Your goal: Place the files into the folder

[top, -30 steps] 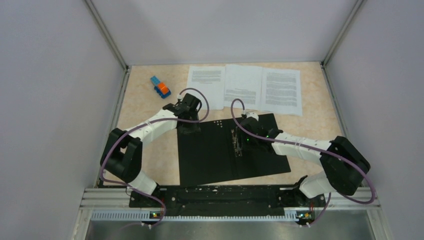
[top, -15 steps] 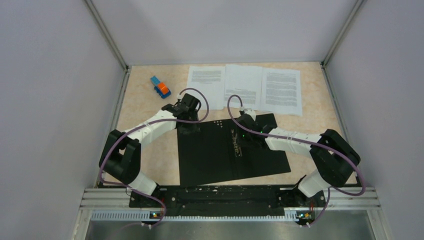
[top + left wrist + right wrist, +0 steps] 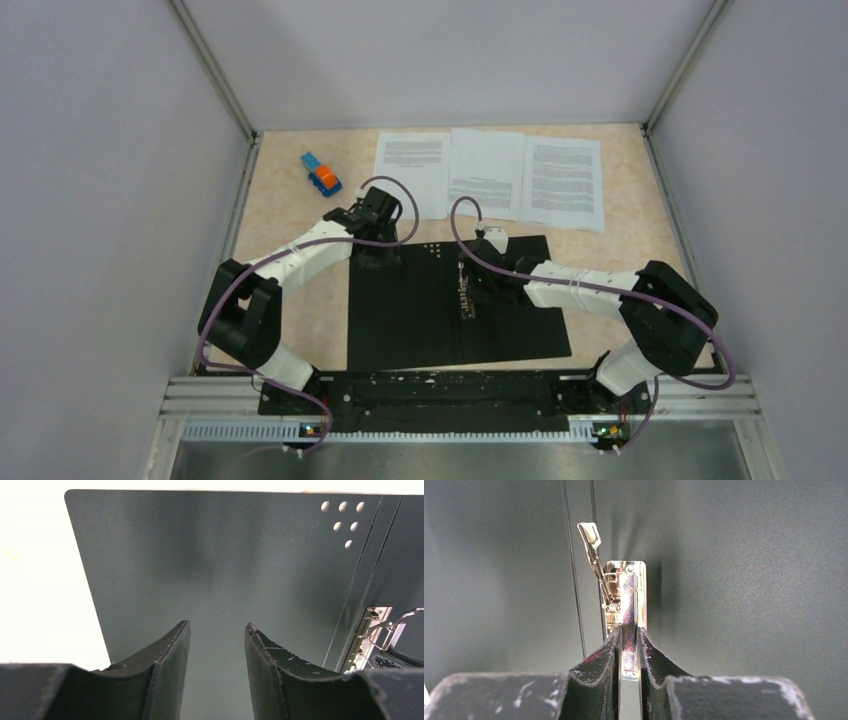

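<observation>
The folder (image 3: 420,310) lies open on the table, black inside up, with its metal spine clip (image 3: 468,285) down the middle. The files, three white printed sheets (image 3: 487,172), lie side by side on the table behind it. My left gripper (image 3: 375,255) is open and empty over the folder's left leaf (image 3: 200,560), near its far left corner; its fingertips (image 3: 217,626) stand well apart. My right gripper (image 3: 478,282) sits on the spine. In the right wrist view its jaws (image 3: 629,628) are almost closed over the flat clip plate (image 3: 626,585), whose lever stands raised.
A small blue-and-orange toy block (image 3: 321,174) lies at the far left of the table. Grey walls close in the left, right and back. The arm bases and a metal rail run along the near edge.
The folder has slid left and turned squarer to the table edge. My right gripper has moved left with it along the spine. My left gripper has hardly moved.
</observation>
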Available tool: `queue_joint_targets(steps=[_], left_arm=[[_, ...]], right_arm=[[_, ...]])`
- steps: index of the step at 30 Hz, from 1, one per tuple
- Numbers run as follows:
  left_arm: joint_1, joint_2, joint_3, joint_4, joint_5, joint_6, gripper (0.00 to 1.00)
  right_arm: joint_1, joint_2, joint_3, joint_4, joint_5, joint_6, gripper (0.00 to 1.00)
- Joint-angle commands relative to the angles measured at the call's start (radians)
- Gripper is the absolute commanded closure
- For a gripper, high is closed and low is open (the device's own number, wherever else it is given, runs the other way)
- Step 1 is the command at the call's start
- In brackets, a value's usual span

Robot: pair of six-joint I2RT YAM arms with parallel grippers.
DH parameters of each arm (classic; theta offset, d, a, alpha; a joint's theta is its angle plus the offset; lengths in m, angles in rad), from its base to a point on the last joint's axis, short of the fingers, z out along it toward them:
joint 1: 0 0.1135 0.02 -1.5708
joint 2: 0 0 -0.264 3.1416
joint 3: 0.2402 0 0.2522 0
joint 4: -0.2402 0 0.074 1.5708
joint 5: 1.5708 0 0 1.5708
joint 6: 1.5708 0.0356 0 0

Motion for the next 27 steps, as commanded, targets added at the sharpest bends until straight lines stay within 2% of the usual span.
queue_joint_targets(steps=[1,4,6,10,13,16,20,25,27], left_arm=[[-0.002,-0.038,-0.015,0.030,0.017,0.012,0.50],[-0.003,-0.040,-0.005,0.028,0.017,0.010,0.50],[-0.002,-0.042,0.001,0.025,0.019,0.010,0.50],[-0.002,-0.041,0.020,0.020,0.024,0.010,0.50],[-0.003,-0.042,0.044,0.017,0.023,0.013,0.47],[0.000,-0.033,0.099,0.015,0.010,0.029,0.39],[0.033,0.024,0.233,0.052,-0.010,0.060,0.25],[0.125,0.175,0.447,0.094,0.003,0.124,0.14],[0.182,0.234,0.526,0.129,0.053,0.132,0.12]], right_arm=[[0.011,-0.040,0.010,0.013,0.038,0.056,0.88],[0.011,-0.040,0.028,0.015,0.062,0.047,0.87],[0.011,-0.031,0.051,0.011,0.079,0.029,0.83],[0.010,-0.023,0.076,0.005,0.099,0.000,0.60],[0.000,-0.039,0.081,0.005,0.097,-0.019,0.48],[-0.028,-0.072,0.093,0.006,0.079,-0.064,0.33],[-0.160,-0.091,0.147,0.014,0.005,-0.171,0.18],[-0.408,-0.050,0.237,0.080,-0.116,-0.294,0.09],[-0.493,-0.011,0.289,0.096,-0.136,-0.332,0.07]])
